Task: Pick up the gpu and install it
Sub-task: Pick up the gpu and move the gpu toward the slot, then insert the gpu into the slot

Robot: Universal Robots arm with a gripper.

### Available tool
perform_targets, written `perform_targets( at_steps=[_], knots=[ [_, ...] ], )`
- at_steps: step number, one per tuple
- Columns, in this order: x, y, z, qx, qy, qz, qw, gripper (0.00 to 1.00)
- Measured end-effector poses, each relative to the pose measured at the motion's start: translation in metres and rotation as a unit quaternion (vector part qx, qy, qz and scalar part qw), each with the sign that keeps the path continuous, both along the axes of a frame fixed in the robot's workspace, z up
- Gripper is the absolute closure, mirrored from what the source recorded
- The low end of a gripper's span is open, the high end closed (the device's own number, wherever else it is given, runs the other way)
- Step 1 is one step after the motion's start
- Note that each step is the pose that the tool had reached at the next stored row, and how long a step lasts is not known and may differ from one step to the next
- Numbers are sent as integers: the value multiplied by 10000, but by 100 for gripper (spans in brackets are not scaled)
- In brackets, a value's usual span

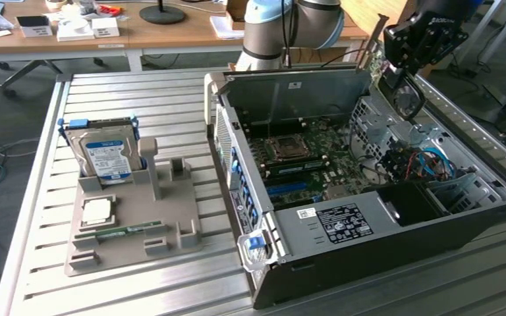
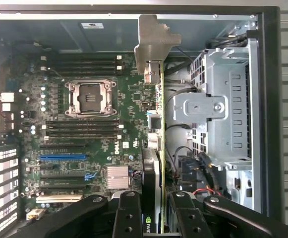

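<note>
The tool (image 2: 156, 215) is gripping the gpu (image 2: 157, 144) by its edge, holding it above the open computer case (image 1: 394, 257), near the metal drive cage.

**Slatted metal surface (image 1: 147, 99) carrying a grey holder tray (image 1: 126, 253) and an open computer case (image 1: 394, 253).**

The surface is built from parallel silver slats with narrow grooves between them, running across the exterior view from left to right. The grey holder tray lies flat on the slats toward the exterior view's left, its long side running near to far. The open computer case rests on its side toward the exterior view's right, open face upward, with its black shell on the near side. Tray and case sit just beside each other, and a narrow strip of bare slats shows between them at the near end.
</note>
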State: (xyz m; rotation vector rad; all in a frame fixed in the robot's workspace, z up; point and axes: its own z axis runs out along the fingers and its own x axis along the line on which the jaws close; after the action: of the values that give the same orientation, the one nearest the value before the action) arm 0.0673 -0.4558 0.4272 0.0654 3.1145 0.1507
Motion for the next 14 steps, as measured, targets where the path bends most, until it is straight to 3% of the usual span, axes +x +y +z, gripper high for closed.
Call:
perform_targets(
  at_steps=[5, 14],
  knots=[
    [88, 0, -1, 1, 0, 0, 10000, 73],
    [95, 0, 0, 0, 0, 0, 10000, 73]
  ],
)
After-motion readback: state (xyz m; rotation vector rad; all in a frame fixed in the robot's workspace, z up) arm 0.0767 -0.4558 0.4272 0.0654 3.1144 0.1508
